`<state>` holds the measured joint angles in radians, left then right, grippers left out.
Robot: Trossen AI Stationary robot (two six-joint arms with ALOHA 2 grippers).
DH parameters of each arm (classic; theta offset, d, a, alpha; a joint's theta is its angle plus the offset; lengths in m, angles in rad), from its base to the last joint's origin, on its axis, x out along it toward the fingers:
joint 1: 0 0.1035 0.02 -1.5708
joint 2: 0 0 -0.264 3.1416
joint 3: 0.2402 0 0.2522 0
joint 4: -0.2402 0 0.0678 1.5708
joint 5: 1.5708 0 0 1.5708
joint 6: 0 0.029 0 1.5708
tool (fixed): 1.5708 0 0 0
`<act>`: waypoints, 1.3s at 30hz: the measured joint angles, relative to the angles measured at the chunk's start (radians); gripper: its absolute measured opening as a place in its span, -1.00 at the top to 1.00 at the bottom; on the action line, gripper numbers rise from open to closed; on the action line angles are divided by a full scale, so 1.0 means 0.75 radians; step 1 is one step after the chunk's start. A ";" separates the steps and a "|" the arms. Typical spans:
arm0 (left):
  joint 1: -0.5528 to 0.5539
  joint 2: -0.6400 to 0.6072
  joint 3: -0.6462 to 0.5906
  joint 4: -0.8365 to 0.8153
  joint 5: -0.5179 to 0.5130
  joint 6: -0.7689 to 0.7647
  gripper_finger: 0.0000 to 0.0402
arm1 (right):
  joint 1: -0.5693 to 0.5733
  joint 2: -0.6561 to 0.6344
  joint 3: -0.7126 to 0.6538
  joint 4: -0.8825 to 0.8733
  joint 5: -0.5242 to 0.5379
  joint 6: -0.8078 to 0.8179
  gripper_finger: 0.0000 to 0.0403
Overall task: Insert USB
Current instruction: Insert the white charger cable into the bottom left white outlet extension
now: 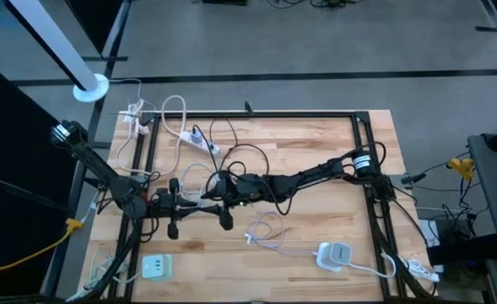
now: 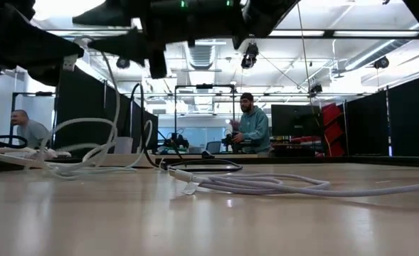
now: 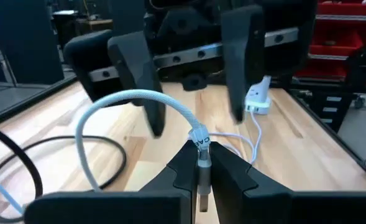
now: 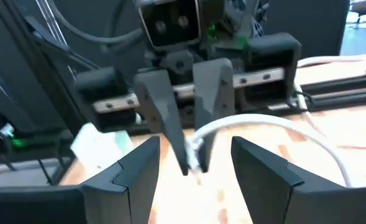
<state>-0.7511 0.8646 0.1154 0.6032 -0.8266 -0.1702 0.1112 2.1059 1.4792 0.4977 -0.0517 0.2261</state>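
Note:
A white braided USB cable (image 3: 128,99) ends in a grey plug. My left gripper (image 3: 201,169) is shut on that plug above the table's middle (image 1: 194,205). My right gripper (image 4: 198,169) is open and faces it head-on (image 1: 207,198). Its two fingers (image 3: 146,81) stand on either side of the cable loop without touching it. More of the white cable (image 2: 266,185) lies coiled on the tabletop. A white charger block (image 1: 336,253) rests flat near the table's near right part. My left gripper pinches the cable's plug end, just behind its white labelled collar (image 3: 199,144), between its two fingers. The fingers come in level from the table's left and lie along the plug. The plug is lifted clear; the cord arcs up out of the fingertips and hangs slack.
A white-and-green hub (image 1: 157,267) lies near the table's near left edge. A white power strip (image 1: 201,142) sits toward the far edge. Black cables (image 1: 248,160) loop over the middle. A dark frame (image 1: 256,113) borders the table. People stand in the room behind (image 2: 252,128).

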 joint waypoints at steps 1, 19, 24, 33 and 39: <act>0.000 0.000 0.000 0.000 0.001 0.002 0.91 | 0.000 -0.005 0.000 0.005 0.003 0.028 0.09; 0.018 0.002 0.001 0.055 -0.038 0.006 0.91 | 0.019 0.037 0.000 0.078 0.143 0.030 0.09; 0.043 0.004 0.001 0.073 -0.038 0.006 0.91 | 0.020 0.075 0.053 0.082 0.139 -0.007 0.09; 0.052 0.024 0.002 0.074 -0.042 0.006 0.91 | 0.020 0.085 0.073 0.078 0.141 -0.117 0.53; 0.052 0.024 0.002 0.066 -0.077 0.027 0.91 | 0.017 0.083 0.076 0.034 0.150 -0.190 0.94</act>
<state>-0.7124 0.8825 0.1165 0.6528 -0.8847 -0.1500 0.1242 2.1681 1.5358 0.5229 0.0606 0.0836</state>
